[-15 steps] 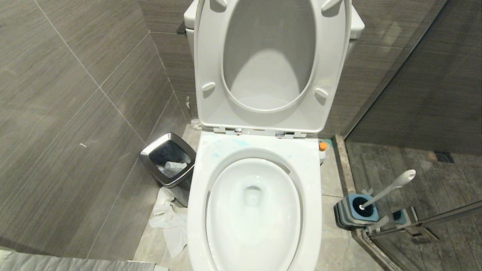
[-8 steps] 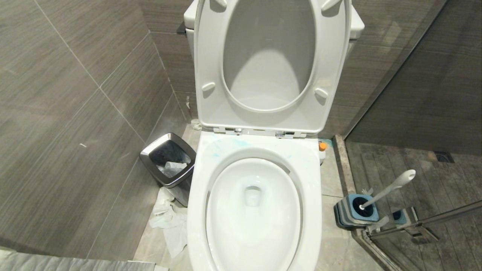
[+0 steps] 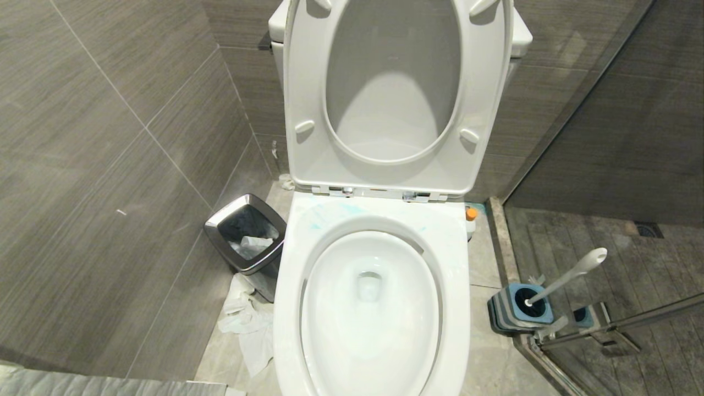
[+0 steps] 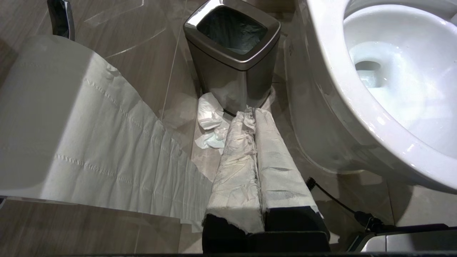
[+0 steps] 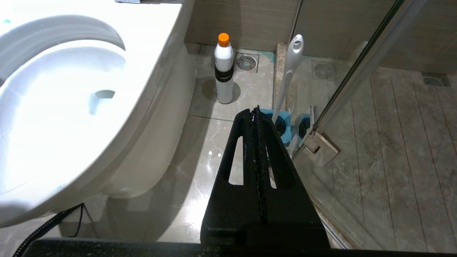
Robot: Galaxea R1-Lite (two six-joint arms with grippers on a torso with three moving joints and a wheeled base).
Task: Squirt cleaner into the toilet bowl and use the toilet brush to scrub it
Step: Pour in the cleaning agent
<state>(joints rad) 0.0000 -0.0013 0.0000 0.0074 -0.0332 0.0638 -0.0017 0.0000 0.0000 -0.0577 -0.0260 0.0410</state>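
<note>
The white toilet bowl (image 3: 287,308) stands open in front of me, its seat and lid (image 3: 308,82) raised against the tank. Pale blue smears of cleaner (image 3: 324,215) streak the back of the rim. The toilet brush (image 3: 575,271) leans in its blue holder (image 3: 514,313) on the floor to the right. A white bottle with an orange cap (image 5: 224,71) stands beside the bowl's base. My left gripper (image 4: 251,111), its fingers wrapped in white paper, hangs shut and empty left of the bowl. My right gripper (image 5: 254,110) is shut and empty, pointing toward the holder (image 5: 284,123).
A chrome-rimmed black bin (image 3: 247,234) sits left of the toilet with crumpled tissue (image 3: 247,324) on the floor by it. A sheet of toilet roll (image 4: 89,142) hangs near the left gripper. A glass door with a metal hinge (image 5: 319,148) borders the brush holder. A black cable (image 4: 332,200) runs under the bowl.
</note>
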